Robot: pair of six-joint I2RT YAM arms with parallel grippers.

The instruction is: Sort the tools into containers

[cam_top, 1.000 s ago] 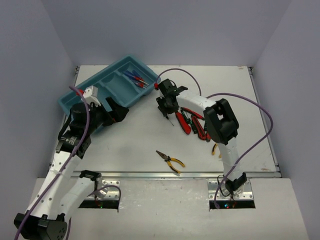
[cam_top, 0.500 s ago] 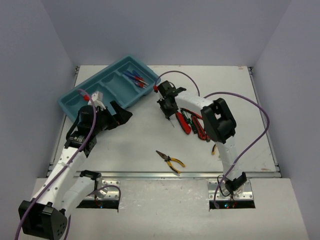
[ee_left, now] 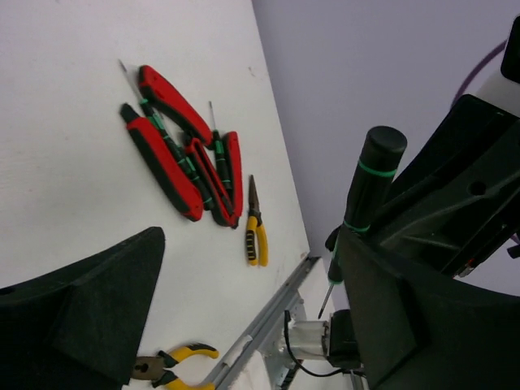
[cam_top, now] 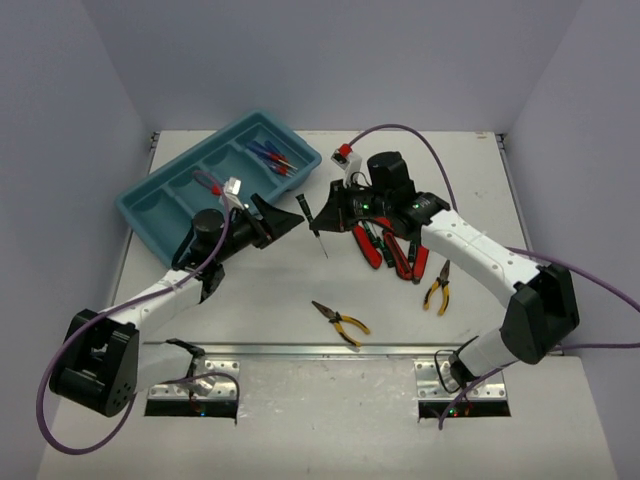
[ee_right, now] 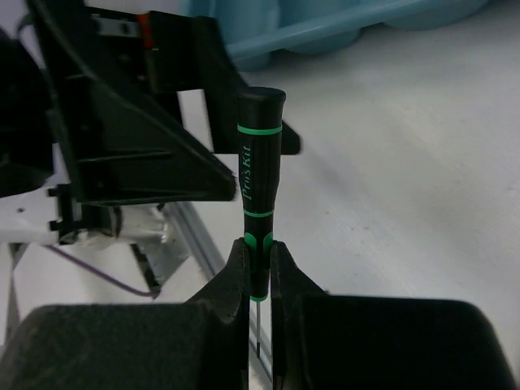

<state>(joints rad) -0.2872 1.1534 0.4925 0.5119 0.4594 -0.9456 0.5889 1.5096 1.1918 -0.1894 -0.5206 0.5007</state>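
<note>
Black screwdriver (ee_right: 258, 195) with green bands; teal tray (cam_top: 150, 205)

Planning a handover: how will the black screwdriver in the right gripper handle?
Likely stiff and light: the black screwdriver is slim. Its round handle may pivot, since the right gripper pinches only its lower end. Laid down, it would probably roll.

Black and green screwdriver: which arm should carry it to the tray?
Left, probably. The left gripper is open beside the screwdriver and its arm lies nearest the tray; the right gripper holds it farther away.
</note>
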